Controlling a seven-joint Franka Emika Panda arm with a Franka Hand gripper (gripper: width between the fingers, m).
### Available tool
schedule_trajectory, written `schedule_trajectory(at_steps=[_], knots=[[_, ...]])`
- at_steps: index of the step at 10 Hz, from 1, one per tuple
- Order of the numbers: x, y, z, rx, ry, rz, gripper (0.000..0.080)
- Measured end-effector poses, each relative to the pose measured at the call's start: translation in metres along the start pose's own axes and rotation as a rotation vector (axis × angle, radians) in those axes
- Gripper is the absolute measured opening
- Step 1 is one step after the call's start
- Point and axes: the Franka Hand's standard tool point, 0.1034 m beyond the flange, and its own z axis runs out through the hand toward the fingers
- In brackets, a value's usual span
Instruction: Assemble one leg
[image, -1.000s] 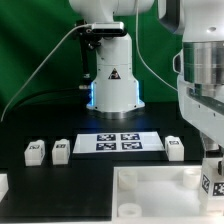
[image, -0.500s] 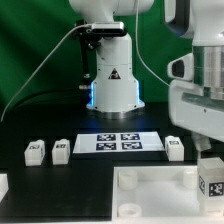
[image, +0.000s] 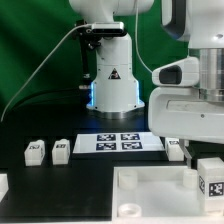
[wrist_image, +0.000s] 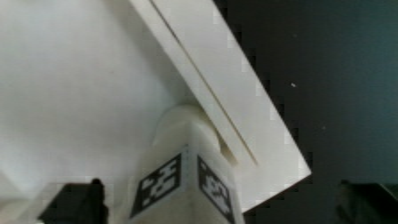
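You had a matte black table (image: 85, 178) in front of a green backdrop (image: 30, 40), with the arm's glossy white base (image: 110, 75) standing at the back. Just before the base the marker board (image: 122, 142) lay flat, thin and white, showing four square tags. Toward the exterior view's left sat a first loose leg (image: 35, 151) and a second loose leg (image: 60, 150), small white plastic blocks lying side by side but apart. A third loose leg (image: 176, 148) sat beyond the board's other end. In the foreground lay the white tray-like panel (image: 160, 195), smooth, with a raised rim and round corner sockets.

The arm (image: 190, 100) filled the exterior view's right, its rounded white housings stacked and reaching downward. Under it you saw the leg (image: 212, 178) upright, a tagged face turned toward the camera, at the panel's near corner on the exterior view's right. Whether it touched the panel you could not tell.

In the wrist view the gripper (wrist_image: 219, 203) pointed straight down along the leg, which tapered away to the panel's rim. The dark fingertips (wrist_image: 75, 203) stood on either side of it with dark gaps between, so they were not clamping it.
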Motion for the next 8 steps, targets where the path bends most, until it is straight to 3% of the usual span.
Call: schedule_trajectory(at_steps=[4,5,6,7,8], knots=[[0.016,0.015,-0.003,-0.023,0.04,-0.606,0.0648],[0.015,0.014,-0.002,-0.022,0.039,-0.562,0.0517],[0.014,0.013,-0.002,-0.019,0.039,-0.503,0.0517],[0.014,0.013,-0.002,-0.015,0.039,-0.4,0.0365],[0.014,0.012,-0.002,-0.009,0.039,-0.29,0.0297]])
